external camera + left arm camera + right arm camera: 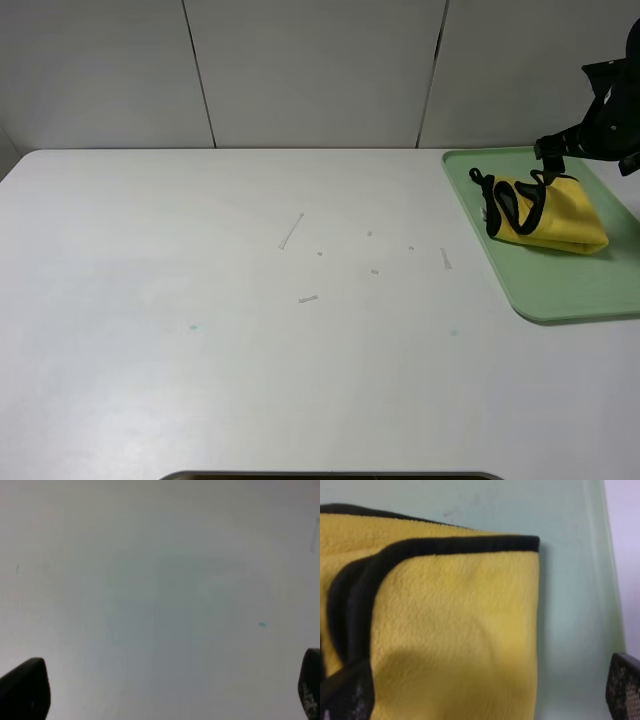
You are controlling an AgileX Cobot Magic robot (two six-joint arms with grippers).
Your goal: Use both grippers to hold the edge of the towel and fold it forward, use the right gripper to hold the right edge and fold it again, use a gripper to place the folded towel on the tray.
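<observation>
Exterior high view: the folded towel (548, 214), plush yellow with black binding, lies bunched on the pale green tray (560, 295) at the far right of the white surface (250, 330).
Towel, position: wholly inside the tray's rim, toward its back half, with its black loop end facing the middle of the surface.
Towel, handling: judged light, soft and limp; the plush pile should grip well and carries no risk of breakage, but the layers could slump or fall open if lifted by one ply.
Where to take hold: if it needs moving, the folded edge with all layers pinched together looks safest; the bound edge of the towel (470, 544) gives a firmer bite than the bare pile.
Right gripper (553, 150): hangs just over the towel's back edge; in the right wrist view its fingers (622, 685) stand wide apart on either side of the cloth, clamping nothing.
Left gripper (165, 692): seen only in the left wrist view, fingers (25, 687) spread wide over bare surface, holding nothing.
Task standing: the towel appears folded and delivered; little seems left to do.
</observation>
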